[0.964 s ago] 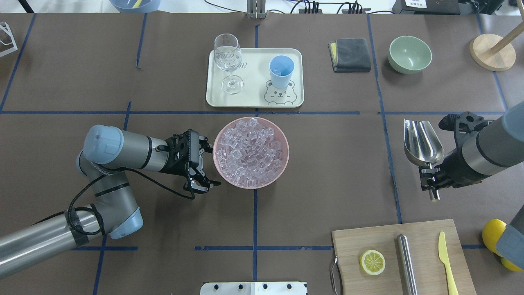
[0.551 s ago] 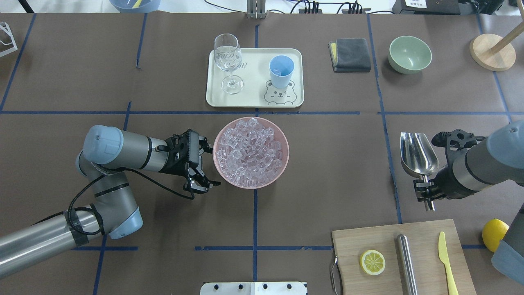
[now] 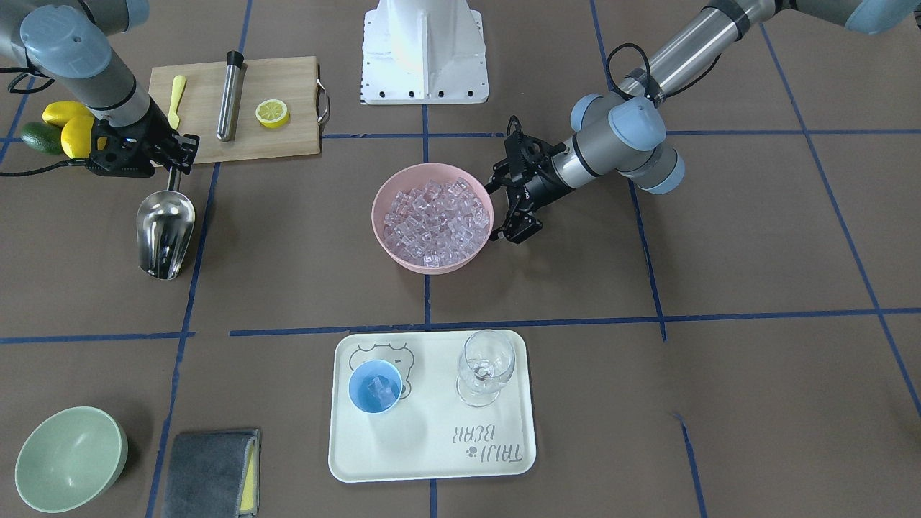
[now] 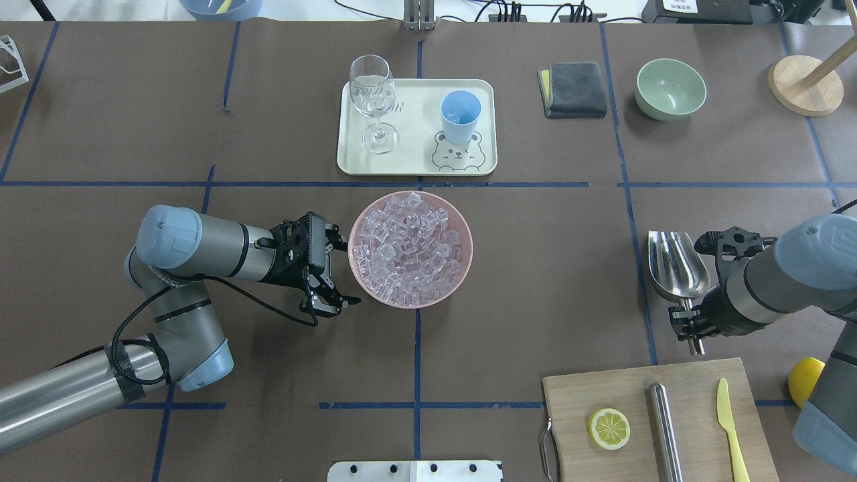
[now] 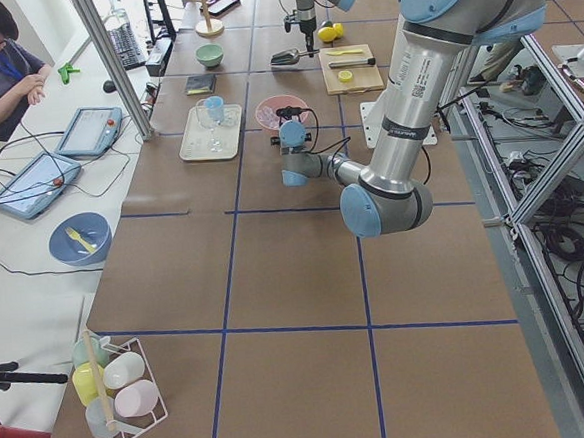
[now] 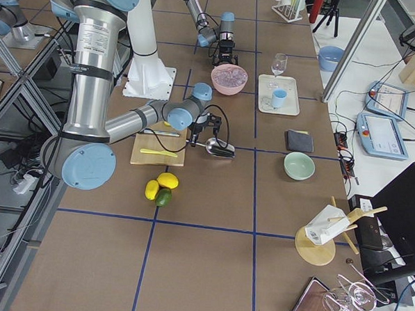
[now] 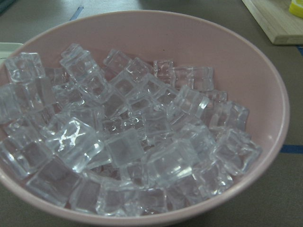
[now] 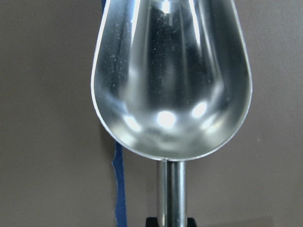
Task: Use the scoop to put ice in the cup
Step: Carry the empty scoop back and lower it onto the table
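Steel scoop (image 4: 676,264): one, well off to the robot's right of the pink bowl (image 4: 469,258); trough up, bare shiny metal inside, low over the surface; whether it touches, I cannot tell.
Right end effector (image 4: 691,320): clamped on the scoop's thin handle.
Left end effector (image 4: 338,271): jaws spread wide, gripping nothing, just beside the pink bowl's rim on the robot's left.
Ice (image 4: 410,244): one heaped pile filling the pink bowl, too many cubes to count.
Cup (image 4: 460,115): one, light blue, upright on the tray (image 4: 415,144) beyond the pink bowl; some clear ice at its bottom, number unclear.
Wine glass (image 4: 373,90): one, upright on the same tray, apart from the cup.
Green bowl (image 4: 670,88): one, far beyond and right of the pink bowl, with one grey cloth (image 4: 572,89) near it.
Cutting board (image 4: 696,388): one, nearer the robot and right of the pink bowl, carrying one lemon half (image 4: 609,428), one steel cylinder (image 4: 664,428) and one yellow knife (image 4: 730,428).
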You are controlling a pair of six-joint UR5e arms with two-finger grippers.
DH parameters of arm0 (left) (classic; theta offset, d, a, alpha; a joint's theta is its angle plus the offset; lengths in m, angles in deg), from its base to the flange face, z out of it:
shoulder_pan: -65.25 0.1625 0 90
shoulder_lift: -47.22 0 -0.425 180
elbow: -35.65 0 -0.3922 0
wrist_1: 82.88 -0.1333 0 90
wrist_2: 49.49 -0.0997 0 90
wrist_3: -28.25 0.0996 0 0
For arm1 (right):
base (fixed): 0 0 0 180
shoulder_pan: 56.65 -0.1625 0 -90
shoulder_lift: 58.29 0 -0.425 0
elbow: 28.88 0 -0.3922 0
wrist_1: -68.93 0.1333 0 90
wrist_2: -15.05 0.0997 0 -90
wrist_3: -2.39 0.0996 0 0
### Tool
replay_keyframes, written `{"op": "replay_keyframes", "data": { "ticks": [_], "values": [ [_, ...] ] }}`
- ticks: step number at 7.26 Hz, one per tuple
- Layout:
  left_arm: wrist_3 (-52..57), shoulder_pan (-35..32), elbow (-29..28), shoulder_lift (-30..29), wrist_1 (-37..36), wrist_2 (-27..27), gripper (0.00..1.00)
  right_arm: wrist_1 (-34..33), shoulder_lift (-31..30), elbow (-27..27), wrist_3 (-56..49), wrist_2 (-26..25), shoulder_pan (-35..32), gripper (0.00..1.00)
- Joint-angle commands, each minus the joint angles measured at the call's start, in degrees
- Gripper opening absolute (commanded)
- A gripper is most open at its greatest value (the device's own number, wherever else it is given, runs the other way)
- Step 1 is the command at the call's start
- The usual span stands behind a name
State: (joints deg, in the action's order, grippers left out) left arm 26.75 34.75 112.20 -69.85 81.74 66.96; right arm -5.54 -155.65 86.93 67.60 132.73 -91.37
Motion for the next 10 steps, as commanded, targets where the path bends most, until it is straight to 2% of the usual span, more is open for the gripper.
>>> {"op": "replay_keyframes", "data": {
  "ticks": [1,2,3,4,5,6,7,8,10],
  "values": [
    [0.00,0.00,0.00,0.00,0.00,0.00,1.00,-0.06,0.24,-0.24,-0.69,0.00,0.27,0.00],
    [0.00,0.00,0.00,0.00,0.00,0.00,1.00,-0.06,0.24,-0.33,-0.79,-0.09,0.35,0.03],
    [0.00,0.00,0.00,0.09,0.00,0.00,1.00,0.03,0.32,-0.50,-0.87,-0.09,0.62,0.16],
    [0.00,0.00,0.00,0.44,0.00,0.00,1.00,0.03,0.33,-0.41,-0.18,-0.78,0.62,0.69],
    [0.00,0.00,0.00,0.44,0.00,0.00,1.00,0.03,0.33,-0.50,-0.17,-1.31,0.71,0.72],
    [-0.09,0.00,0.00,0.44,0.00,0.00,1.00,0.03,0.41,-0.41,-0.17,-1.84,0.71,0.94],
    [0.00,0.09,0.09,0.44,0.00,0.00,1.00,0.03,0.59,-0.33,-0.17,-2.46,0.62,1.00],
    [0.00,0.00,0.17,0.44,0.00,0.00,1.00,0.03,1.72,0.11,-0.26,-2.46,0.36,1.00],
    [-0.17,-0.43,0.35,0.62,0.00,0.00,1.00,-0.58,3.66,0.55,-2.96,-1.59,-5.85,1.00]
  ]
}}
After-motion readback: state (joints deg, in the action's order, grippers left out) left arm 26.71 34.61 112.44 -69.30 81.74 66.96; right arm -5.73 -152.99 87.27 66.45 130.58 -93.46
